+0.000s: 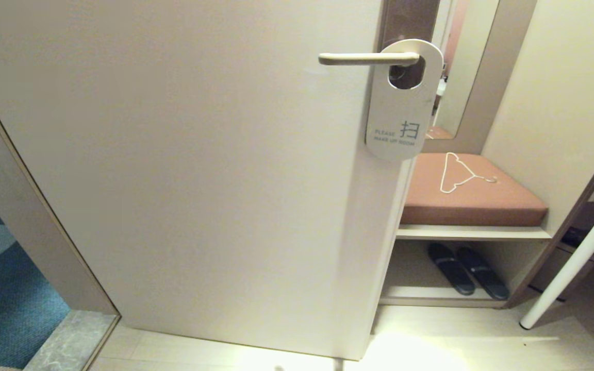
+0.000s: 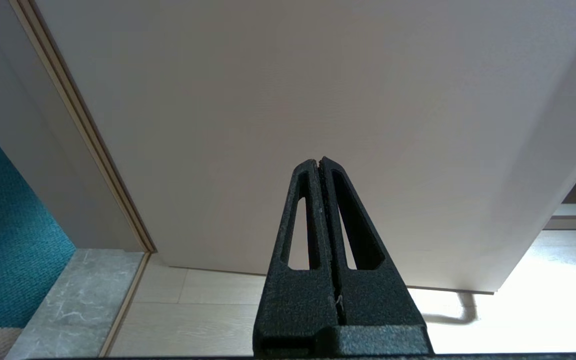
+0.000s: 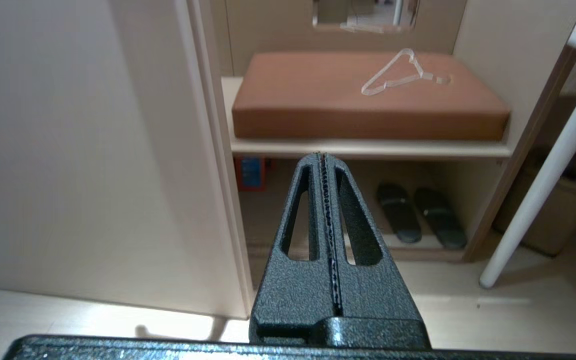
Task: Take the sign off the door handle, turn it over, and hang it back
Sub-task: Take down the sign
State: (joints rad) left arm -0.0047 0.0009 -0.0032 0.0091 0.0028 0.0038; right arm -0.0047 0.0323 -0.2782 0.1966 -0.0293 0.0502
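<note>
Sign point(image 1: 399, 111) hung on the door handle point(image 1: 366, 58), near the door's free edge, high in the head view. White face was out: flat card, rounded top and bottom corners, oval hole near the top with the lever passing through it. Grey print low on the face: "PLEASE MAKE UP ROOM" in 2 lines, with 1 Chinese character beside it. Card hung slightly tilted, lower end overlapping the door edge toward the bench side.

Handle was a slim straight horizontal lever, matte beige, free end pointing toward the hinge side.

Door point(image 1: 199, 180) was plain off-white and stood ajar. Past its edge: a brown cushion point(image 1: 469, 193) on a shelf, a thin white wire hanger point(image 1: 457, 174) lying on top of it, and 2 dark slippers point(image 1: 467, 270) side by side in the compartment below. White table leg point(image 1: 575, 260) at far right. Teal carpet point(image 1: 3, 304) showed past the doorframe on the left.

Neither arm appeared in the head view. Left gripper point(image 2: 320, 165) faced the lower door panel, jaws pressed together, nothing between them. Right gripper point(image 3: 322, 160) pointed at the bench shelf edge, jaws likewise pressed together, holding nothing. Both were well apart from the sign.
</note>
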